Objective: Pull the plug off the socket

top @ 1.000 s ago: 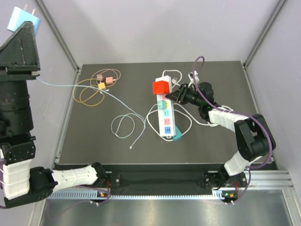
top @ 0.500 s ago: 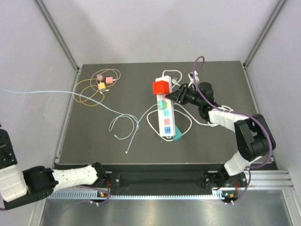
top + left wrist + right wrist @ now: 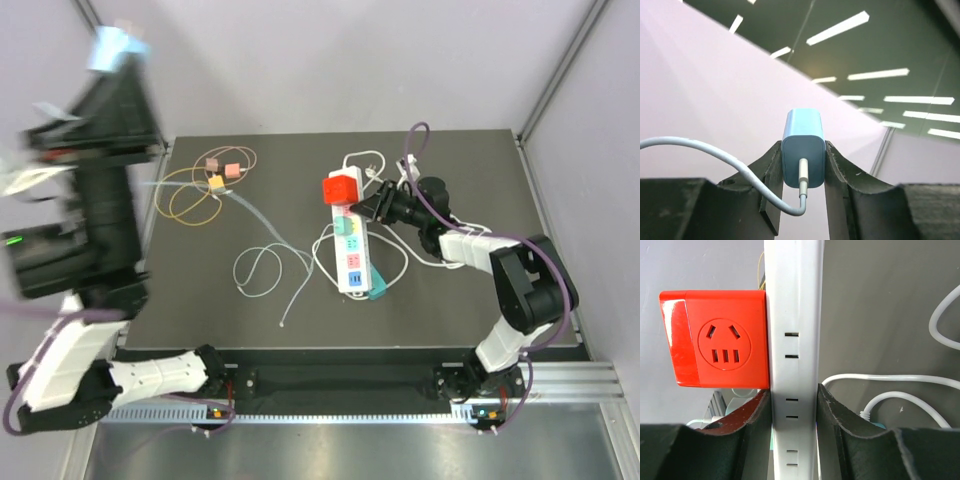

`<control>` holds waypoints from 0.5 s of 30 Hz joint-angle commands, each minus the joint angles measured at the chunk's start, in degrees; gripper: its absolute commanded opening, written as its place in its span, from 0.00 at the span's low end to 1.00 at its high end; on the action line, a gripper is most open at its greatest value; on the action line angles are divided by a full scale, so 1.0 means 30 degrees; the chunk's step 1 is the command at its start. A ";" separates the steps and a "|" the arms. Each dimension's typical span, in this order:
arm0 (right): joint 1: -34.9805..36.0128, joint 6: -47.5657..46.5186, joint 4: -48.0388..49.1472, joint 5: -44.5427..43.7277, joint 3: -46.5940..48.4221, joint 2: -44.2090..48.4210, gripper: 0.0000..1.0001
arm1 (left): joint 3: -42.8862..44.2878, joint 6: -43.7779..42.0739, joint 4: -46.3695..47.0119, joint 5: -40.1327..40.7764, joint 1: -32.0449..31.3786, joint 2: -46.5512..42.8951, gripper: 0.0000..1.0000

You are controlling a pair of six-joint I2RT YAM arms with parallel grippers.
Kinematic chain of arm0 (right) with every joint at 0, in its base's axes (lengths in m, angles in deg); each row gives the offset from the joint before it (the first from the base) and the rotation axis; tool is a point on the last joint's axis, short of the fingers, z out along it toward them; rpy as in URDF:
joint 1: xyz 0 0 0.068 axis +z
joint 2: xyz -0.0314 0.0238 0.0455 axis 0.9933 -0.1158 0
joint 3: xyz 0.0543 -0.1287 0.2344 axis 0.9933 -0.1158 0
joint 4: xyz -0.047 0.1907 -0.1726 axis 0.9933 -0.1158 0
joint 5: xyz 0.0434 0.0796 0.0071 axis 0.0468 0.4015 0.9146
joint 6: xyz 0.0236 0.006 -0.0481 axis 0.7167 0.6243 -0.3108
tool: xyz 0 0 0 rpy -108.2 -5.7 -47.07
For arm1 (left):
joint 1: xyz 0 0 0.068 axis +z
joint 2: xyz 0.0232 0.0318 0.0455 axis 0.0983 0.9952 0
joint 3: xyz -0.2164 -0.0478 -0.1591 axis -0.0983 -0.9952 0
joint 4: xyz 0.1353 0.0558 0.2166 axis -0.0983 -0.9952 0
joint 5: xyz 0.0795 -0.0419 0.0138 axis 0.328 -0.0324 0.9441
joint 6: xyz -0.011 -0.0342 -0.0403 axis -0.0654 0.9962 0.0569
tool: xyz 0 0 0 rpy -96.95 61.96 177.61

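Note:
My left gripper [image 3: 802,161] is shut on a light-blue plug [image 3: 803,146], held high in the air. In the top view it shows blurred at the upper left, plug [image 3: 115,45] uppermost. Its pale cable [image 3: 710,151] hangs from the plug's back and trails across the table [image 3: 268,240]. The socket is a white power strip [image 3: 350,250] held up over mid-table with a red cube adapter [image 3: 341,188] at its far end. My right gripper [image 3: 381,205] is shut on the strip [image 3: 792,340] just below the red adapter [image 3: 720,345], one finger pad on the strip's outlet face and one on its back.
Orange and yellow cable loops with small pink plugs [image 3: 215,175] lie at the back left. The strip's white cord [image 3: 402,262] curls on its right, and a teal plug [image 3: 377,292] sits at its near end. Frame posts stand at the table's corners.
My left arm dropped mostly out of the top view, then swung back up at the upper left with the plug. Its cable shifted on the table. The right gripper and strip barely moved.

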 commanded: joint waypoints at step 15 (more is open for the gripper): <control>0.1199 0.0674 0.2832 0.0609 0.0676 -0.0427 0.00 | 0.1800 -1.2409 0.9392 -0.1442 0.0638 1.1071 0.00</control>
